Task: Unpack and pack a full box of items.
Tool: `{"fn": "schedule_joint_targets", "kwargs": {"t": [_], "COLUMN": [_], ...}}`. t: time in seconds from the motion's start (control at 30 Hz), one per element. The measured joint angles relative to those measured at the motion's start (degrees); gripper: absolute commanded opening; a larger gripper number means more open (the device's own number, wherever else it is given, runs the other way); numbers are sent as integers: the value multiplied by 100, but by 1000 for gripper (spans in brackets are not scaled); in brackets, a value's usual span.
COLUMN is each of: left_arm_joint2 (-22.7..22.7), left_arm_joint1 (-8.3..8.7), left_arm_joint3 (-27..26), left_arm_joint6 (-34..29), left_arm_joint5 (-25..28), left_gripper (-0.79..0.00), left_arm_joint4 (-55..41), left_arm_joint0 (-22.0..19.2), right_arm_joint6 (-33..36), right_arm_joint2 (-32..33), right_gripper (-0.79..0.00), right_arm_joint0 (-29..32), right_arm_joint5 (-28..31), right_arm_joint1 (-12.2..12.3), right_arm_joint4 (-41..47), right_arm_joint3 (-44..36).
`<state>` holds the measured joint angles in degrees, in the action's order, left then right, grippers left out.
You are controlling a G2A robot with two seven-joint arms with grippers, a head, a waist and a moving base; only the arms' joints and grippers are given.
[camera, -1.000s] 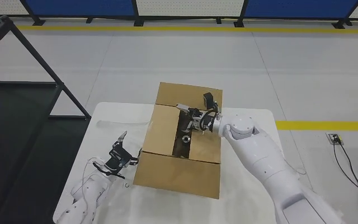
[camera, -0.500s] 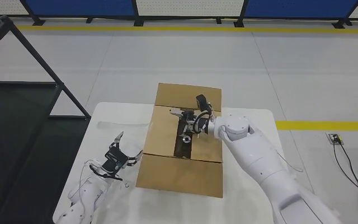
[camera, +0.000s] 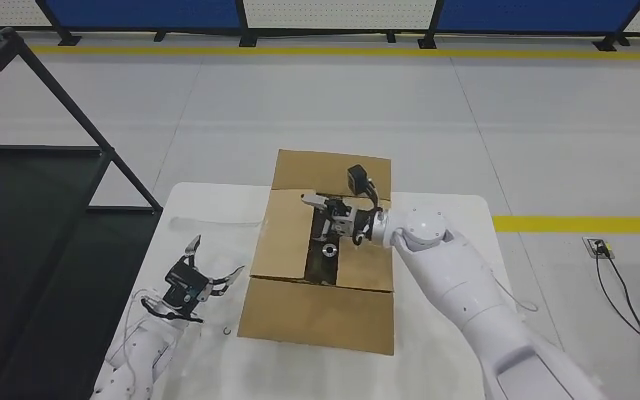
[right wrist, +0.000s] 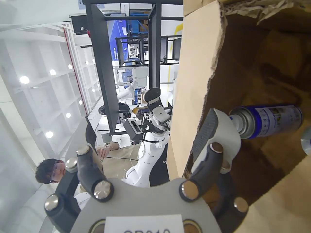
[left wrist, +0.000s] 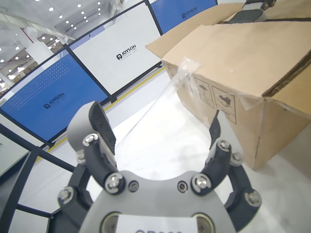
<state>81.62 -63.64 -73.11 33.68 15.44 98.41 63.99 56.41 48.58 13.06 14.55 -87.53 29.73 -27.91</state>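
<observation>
A brown cardboard box (camera: 318, 312) stands mid-table with a dark gap between its top flaps. My right gripper (camera: 323, 211) hangs open over that gap. In the right wrist view the right gripper (right wrist: 150, 120) straddles the edge of one flap (right wrist: 196, 73), one finger inside the box and one outside, not closed on it. A blue spray can (right wrist: 272, 121) stands upright in the box beside the inner finger. My left gripper (camera: 214, 259) is open and empty above the table, left of the box. The left gripper (left wrist: 155, 112) faces the box's side (left wrist: 243, 112).
A strip of clear tape (left wrist: 187, 73) hangs loose off the box's corner towards the left gripper. A second can's metal end (right wrist: 306, 144) shows deeper inside the box. Bare white table (camera: 200, 215) lies left of the box; a black frame (camera: 70, 130) stands beyond the table's left edge.
The left gripper has drawn back from the box's side, towards the table's left. The right gripper has shifted slightly left over the flaps, staying open.
</observation>
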Motion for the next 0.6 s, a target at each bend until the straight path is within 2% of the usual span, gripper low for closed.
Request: {"fn": "schedule_joint_targets", "kwargs": {"t": [0.23, 0.6], "left_arm_joint2": [54, 430], "left_arm_joint1": [16, 74], "left_arm_joint3": [-70, -7], "left_arm_joint6": [11, 147], "left_arm_joint5": [-4, 7], "left_gripper": [0, 0], "left_arm_joint4": [-27, -351], "left_arm_joint0": [47, 166], "right_arm_joint6": [340, -380], "right_arm_joint2": [233, 105], "right_gripper": [0, 0], "right_arm_joint0": [-12, -82], "right_arm_joint5": [-79, -108], "right_arm_joint1": [-69, -391], "right_arm_joint4": [597, 774], "right_arm_joint3": [37, -161]}}
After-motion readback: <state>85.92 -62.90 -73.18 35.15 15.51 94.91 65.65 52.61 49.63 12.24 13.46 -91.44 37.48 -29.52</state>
